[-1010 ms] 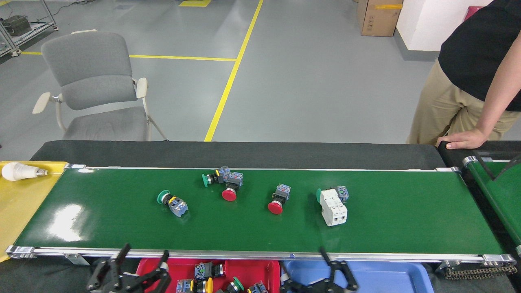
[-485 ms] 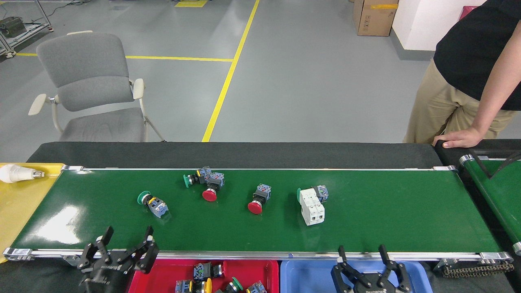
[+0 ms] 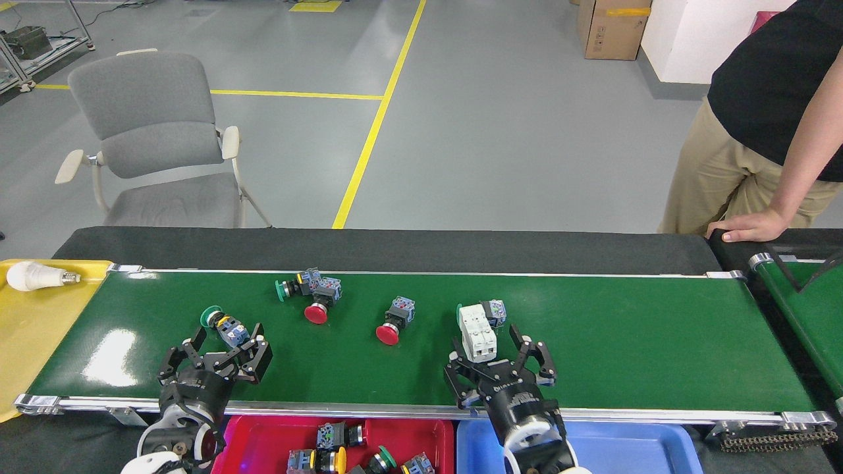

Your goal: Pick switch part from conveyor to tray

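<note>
while both pincers gape wide, a boxy white breaker (image 3: 477,332) lies on the glossy conveyor (image 3: 645,342).

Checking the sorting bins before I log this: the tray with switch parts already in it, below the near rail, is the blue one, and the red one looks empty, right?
Not quite. In the head view the switch parts already sorted lie in the red tray below the conveyor's near rail. The blue tray beside it is the one that looks empty, as far as the right tool leaves it in view.
</note>
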